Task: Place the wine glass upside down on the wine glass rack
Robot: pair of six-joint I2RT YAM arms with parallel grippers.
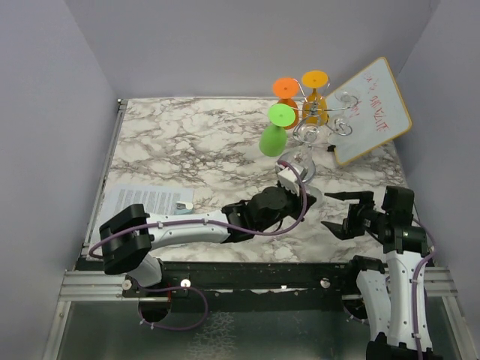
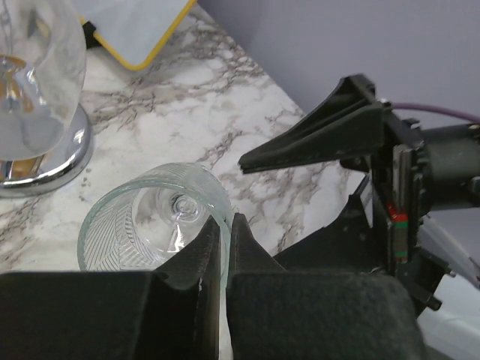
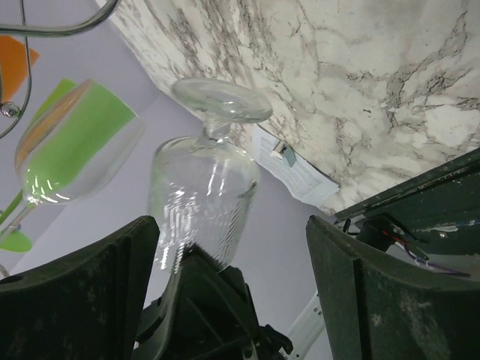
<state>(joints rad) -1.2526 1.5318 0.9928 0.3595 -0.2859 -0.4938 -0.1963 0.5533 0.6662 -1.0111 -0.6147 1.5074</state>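
The left end effector (image 2: 226,225) pinches the rim of the clear wine glass (image 2: 150,217), just on the near side of the wine glass rack (image 1: 319,120); the right end effector (image 1: 327,211) gapes empty. So slight a pinch may let the glass pivot into the rack's hanging green glass (image 1: 274,139).
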